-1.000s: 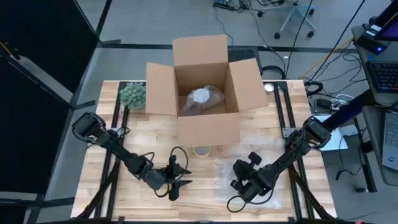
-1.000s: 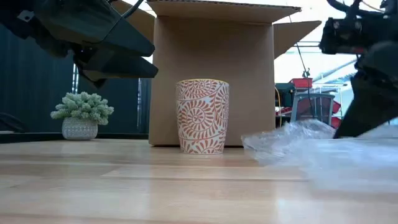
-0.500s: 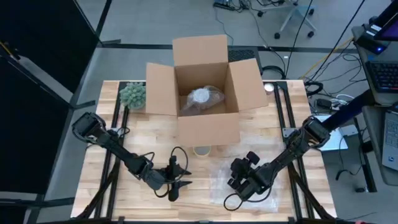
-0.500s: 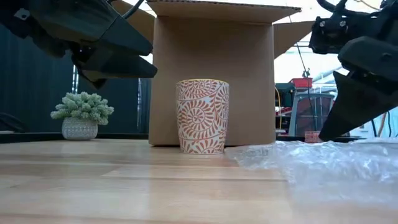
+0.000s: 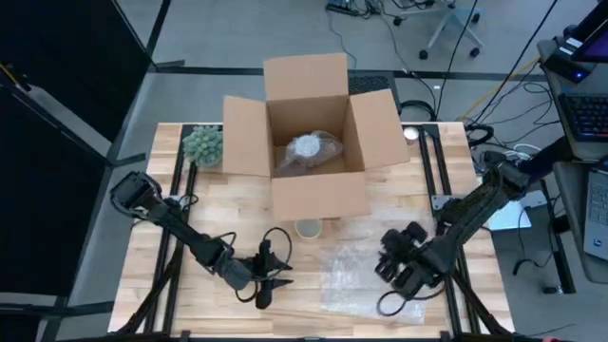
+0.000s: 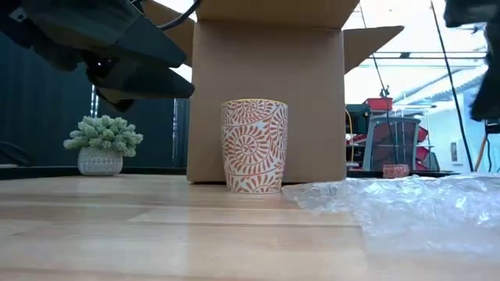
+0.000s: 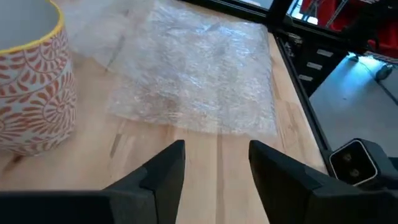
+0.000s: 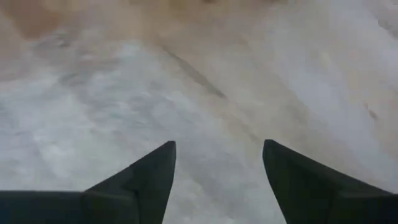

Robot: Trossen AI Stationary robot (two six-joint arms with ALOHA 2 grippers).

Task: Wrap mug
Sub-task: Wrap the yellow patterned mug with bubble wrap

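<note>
Clear bubble wrap (image 5: 359,273) flat beside mug (image 5: 308,229); right gripper (image 5: 397,271) above it, fingers apart, empty; left gripper (image 5: 271,278) likewise spread.

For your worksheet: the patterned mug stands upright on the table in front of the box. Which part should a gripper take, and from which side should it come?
Probably the rim, from above. The mug stands upright with its mouth open upward, no handle shows, and its body looks wide for the fingers. One finger inside and one outside the wall should hold. The cardboard box stands close behind and the bubble wrap lies beside it. The open left gripper is nearer.
</note>
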